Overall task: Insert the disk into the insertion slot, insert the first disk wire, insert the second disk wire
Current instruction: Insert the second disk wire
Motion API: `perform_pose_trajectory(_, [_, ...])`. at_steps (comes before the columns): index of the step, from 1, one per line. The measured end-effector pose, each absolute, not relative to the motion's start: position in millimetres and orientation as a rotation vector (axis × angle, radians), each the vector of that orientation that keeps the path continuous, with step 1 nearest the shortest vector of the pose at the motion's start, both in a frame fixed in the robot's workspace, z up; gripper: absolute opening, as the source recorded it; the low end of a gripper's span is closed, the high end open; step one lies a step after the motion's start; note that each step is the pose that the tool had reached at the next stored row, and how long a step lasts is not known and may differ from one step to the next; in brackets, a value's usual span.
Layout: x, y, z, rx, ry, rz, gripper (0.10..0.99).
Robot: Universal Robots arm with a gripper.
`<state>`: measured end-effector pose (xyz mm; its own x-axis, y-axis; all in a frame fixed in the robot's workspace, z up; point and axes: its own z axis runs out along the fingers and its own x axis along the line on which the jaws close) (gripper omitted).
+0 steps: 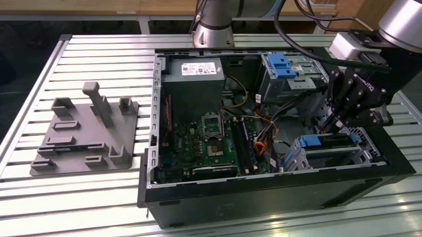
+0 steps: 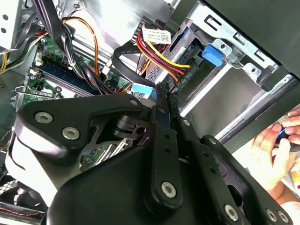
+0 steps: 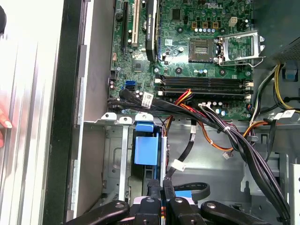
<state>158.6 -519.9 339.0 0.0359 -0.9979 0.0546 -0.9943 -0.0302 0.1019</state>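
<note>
The disk (image 1: 326,141), framed by its blue carrier (image 3: 146,145), sits inside the insertion slot (image 1: 333,157), a grey metal cage at the case's near right corner in the exterior view. My gripper (image 1: 333,126) hangs just above the cage's inner end. In both wrist views its fingers (image 3: 153,194) are pressed together on a black flat disk wire with a pale blue connector (image 3: 185,193). The connector (image 2: 140,88) is close to the disk's end, and whether they touch is hidden. The wire loops away beside the gripper (image 2: 163,91).
A taller grey cage with a blue latch (image 1: 283,66) stands at the back right. Thick bundles of black, red and yellow wires (image 3: 220,126) cross beside the motherboard (image 1: 211,143). A grey fixture plate (image 1: 86,133) lies left of the case. A person's hand (image 2: 276,145) is outside the case wall.
</note>
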Motion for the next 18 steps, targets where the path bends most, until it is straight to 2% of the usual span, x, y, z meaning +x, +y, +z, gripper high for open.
perform_pose_trajectory(18, [158.9,-525.1,338.3,2.143,-2.142,-0.051,0.145])
